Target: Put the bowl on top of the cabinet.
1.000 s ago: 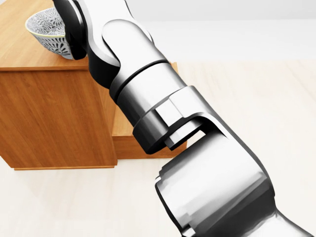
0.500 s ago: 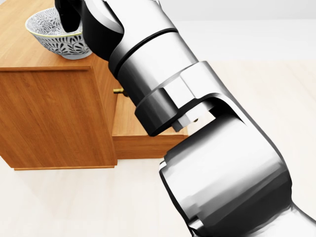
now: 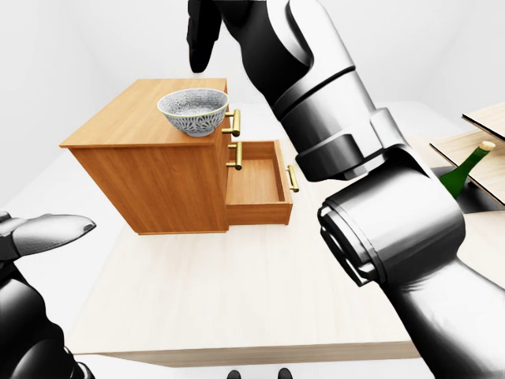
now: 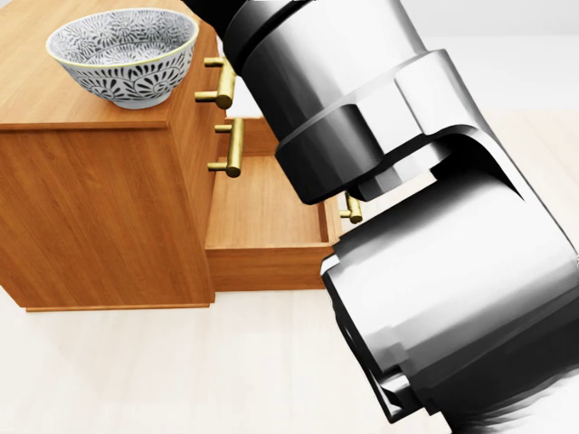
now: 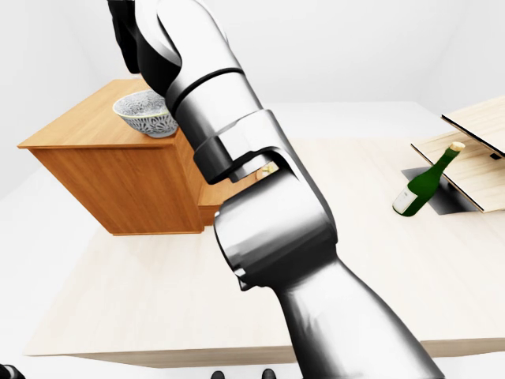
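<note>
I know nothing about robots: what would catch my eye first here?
The huge silver arm sweeps up through every view, its dark right hand hanging above a patterned bowl. The bowl sits on the wooden cabinet, whose lower drawer stands open. A green bottle leans at the right-eye view's right.

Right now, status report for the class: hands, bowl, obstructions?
Right hand open, above bowl. Left hand open, low. Bowl on cabinet top. Lower drawer open; nothing blocking.
</note>
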{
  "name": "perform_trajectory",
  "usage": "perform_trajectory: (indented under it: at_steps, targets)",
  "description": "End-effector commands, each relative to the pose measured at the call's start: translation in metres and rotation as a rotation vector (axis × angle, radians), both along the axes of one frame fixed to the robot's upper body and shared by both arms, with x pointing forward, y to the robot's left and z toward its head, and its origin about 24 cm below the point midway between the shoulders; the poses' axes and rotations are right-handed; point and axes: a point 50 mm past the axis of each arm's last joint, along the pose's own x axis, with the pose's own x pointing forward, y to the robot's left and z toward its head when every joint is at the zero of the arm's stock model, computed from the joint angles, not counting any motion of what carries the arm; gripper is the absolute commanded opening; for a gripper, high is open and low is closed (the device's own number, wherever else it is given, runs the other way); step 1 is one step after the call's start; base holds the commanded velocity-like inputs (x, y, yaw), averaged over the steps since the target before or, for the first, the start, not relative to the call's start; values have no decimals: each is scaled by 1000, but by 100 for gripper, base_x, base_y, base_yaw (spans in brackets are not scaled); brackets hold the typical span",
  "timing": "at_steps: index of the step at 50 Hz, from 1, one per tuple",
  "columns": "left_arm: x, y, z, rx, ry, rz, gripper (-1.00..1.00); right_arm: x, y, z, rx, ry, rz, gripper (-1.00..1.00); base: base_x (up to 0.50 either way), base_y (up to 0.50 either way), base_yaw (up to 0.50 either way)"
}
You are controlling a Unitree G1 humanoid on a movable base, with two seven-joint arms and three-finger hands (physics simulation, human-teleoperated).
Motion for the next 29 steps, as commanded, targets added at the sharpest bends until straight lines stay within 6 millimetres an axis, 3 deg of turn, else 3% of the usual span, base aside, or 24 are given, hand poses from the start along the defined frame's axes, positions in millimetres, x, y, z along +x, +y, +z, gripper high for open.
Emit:
perform_trajectory:
  at_steps: [1,15,29]
  targets:
    - [0,-1,0,5,0,1,100,-12,-12,23,42,-40,31,100,0,0,0]
    - [-2,0,1,3,-14,3,100,-41,-28,55,95,-134,107,100,0,0,0]
    - [-1,0,1,-3,-9,0,100,-60,-62,61,127,-222,131,100,0,0,0]
